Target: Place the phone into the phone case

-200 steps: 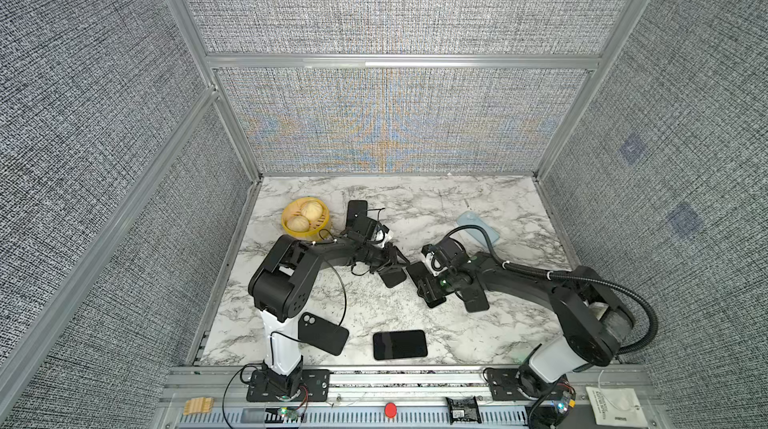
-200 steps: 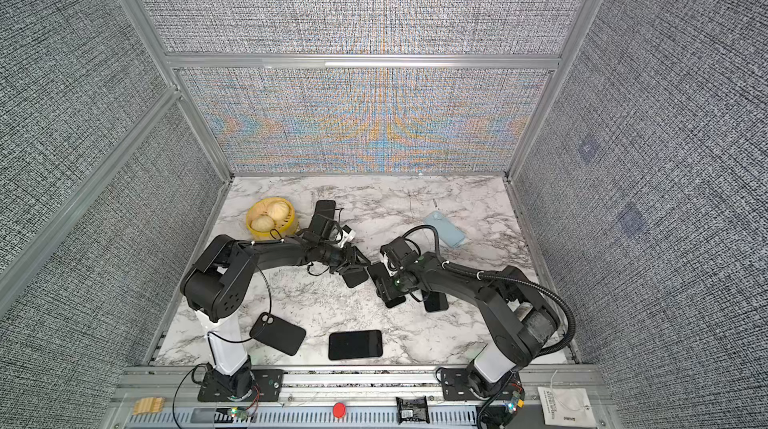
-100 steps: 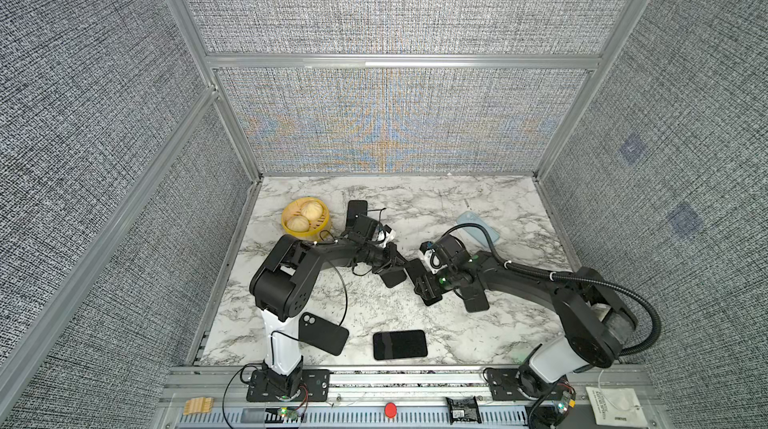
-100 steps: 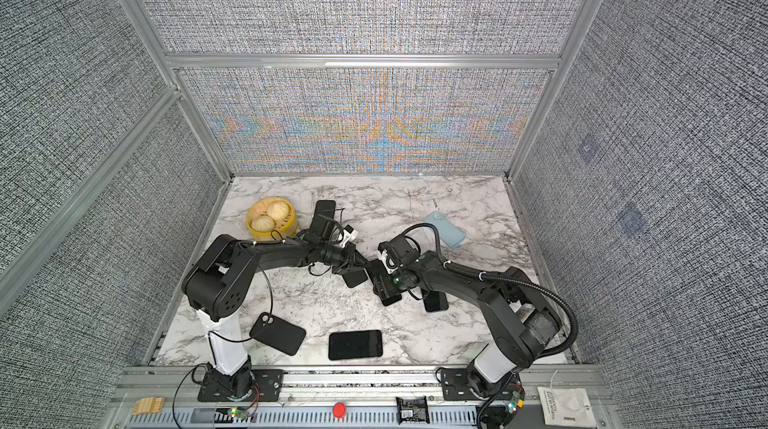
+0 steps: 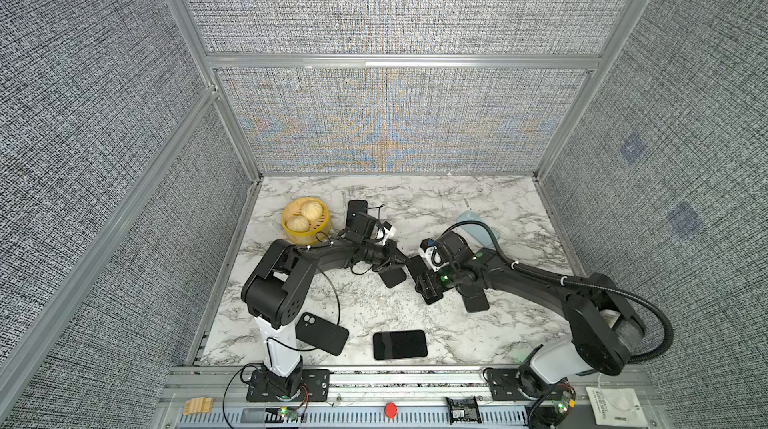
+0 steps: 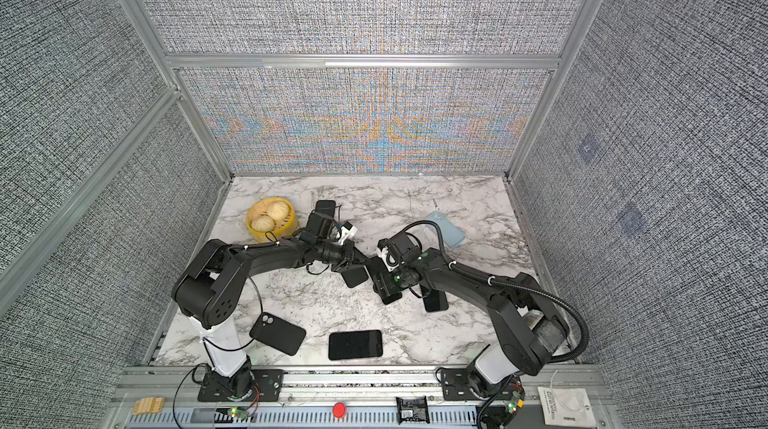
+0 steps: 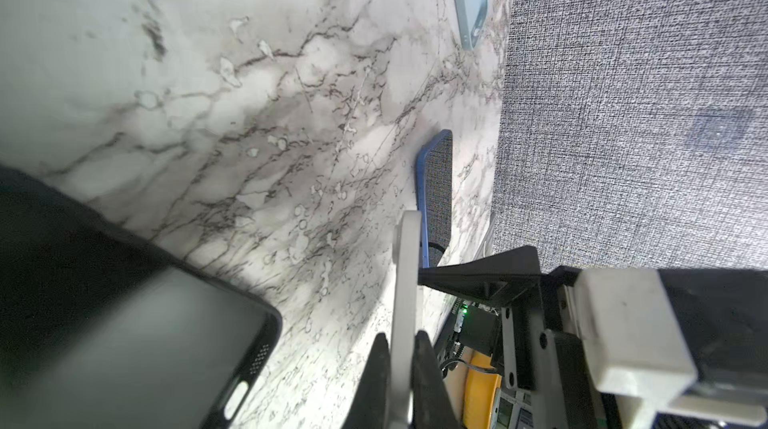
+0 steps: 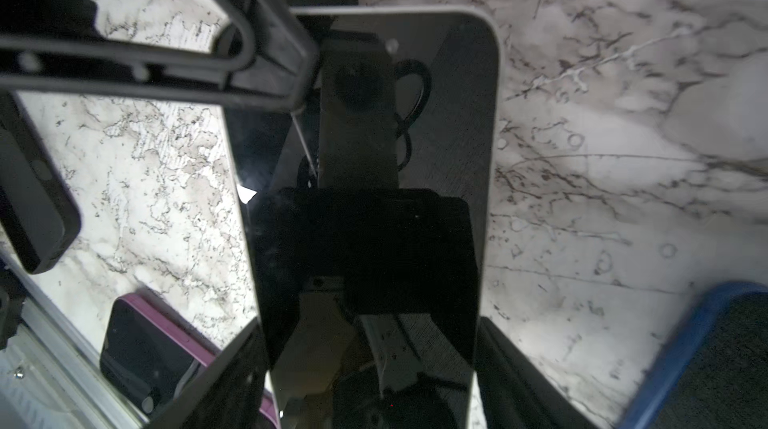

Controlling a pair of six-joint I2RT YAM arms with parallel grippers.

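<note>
- Jaws on the left gripper [image 7: 402,341] are pinched together on the phone [image 8: 449,136]. They bite across its thin pale edge at one end, so the left wrist view shows the slab edge-on.
- right gripper [image 8: 370,335] is trickier. Its fingers [image 8: 232,368] are spread wide, one along each long side of that same phone, and honestly I can't tell if they press on it or just flank it.
- so the phone sits over the middle of the table [image 5: 415,206], between the two arms. It's glossy black with a pale rim, screen facing the right wrist camera, and it looks lifted off the marble.
- black phone case [image 5: 322,333] with the round camera cutout lies flat at the front left, next to the left arm's base and well apart from the phone.
- light blue case [image 6: 451,231] lies at the back right behind the right arm. No idea which of the cases is the one meant.
- other stuff lying around:
  - purple-rimmed phone [image 8: 145,348] at the front middle
  - blue-rimmed phone [image 7: 436,190] beside the right arm
  - dark phone [image 7: 145,343] case just beside the left gripper
  - another black phone [image 5: 356,208] at the back, partly hidden by the left arm
- yellow steamer basket [image 5: 305,236] holding two buns [image 5: 311,210] sits back left.
</note>
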